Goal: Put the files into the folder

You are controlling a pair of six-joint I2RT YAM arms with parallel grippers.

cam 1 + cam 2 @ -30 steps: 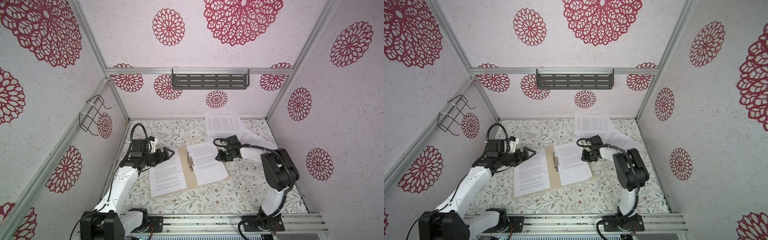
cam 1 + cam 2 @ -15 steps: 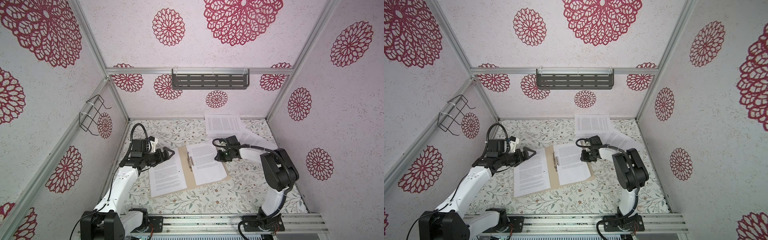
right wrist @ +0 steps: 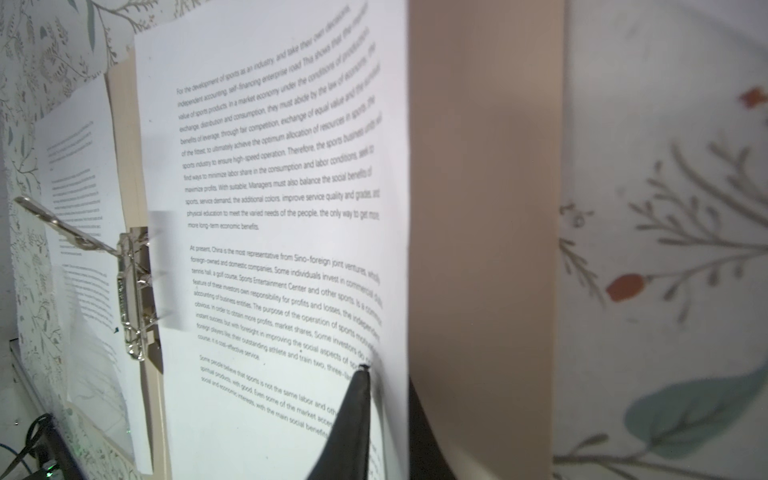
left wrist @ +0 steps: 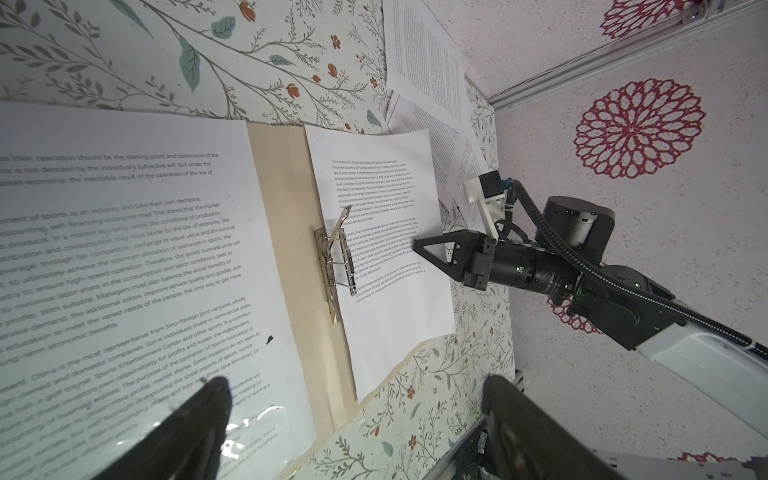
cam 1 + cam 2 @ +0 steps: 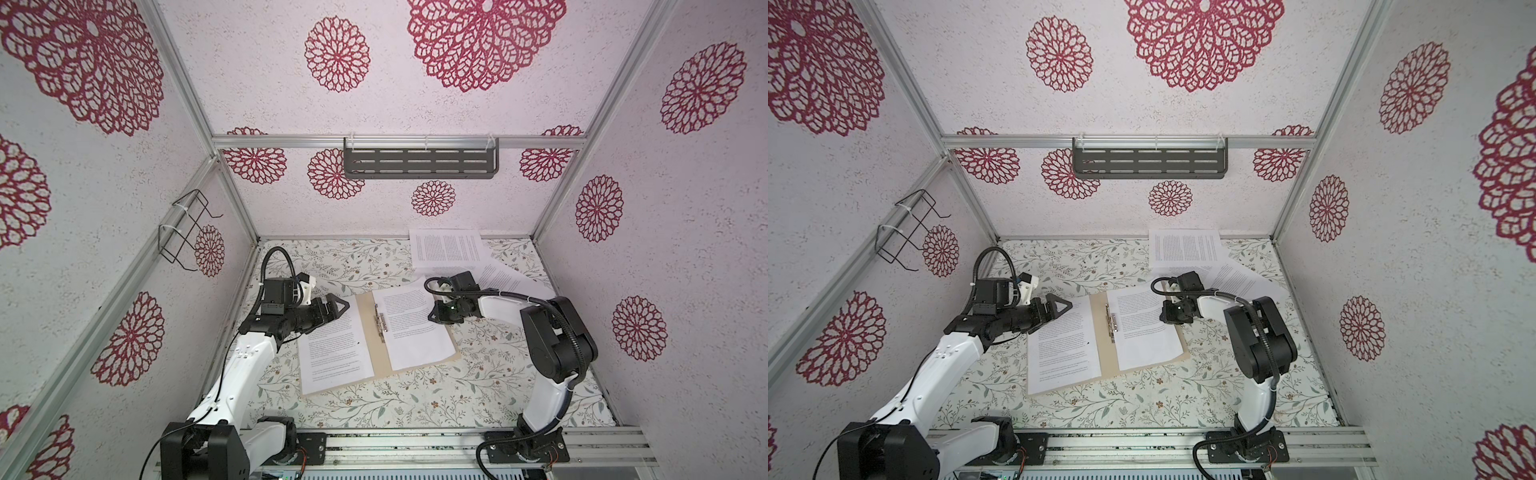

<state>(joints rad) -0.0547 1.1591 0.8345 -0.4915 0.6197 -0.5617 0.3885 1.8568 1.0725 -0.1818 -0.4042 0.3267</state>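
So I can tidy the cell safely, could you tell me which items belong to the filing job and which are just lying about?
Job: folder, left-half sheet, right-half sheet, loose sheets at the back.
Not needed: wire rack, grey shelf.

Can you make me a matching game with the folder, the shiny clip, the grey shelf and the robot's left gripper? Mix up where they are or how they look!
Things:
1. folder
2. metal clip
3. grey shelf
4. left gripper

Descriptions:
A. jaws wide open
B. fixed on the back wall
C. lying open on the table
D. lever lifted up

Pairs: 1-C, 2-D, 3-B, 4-A
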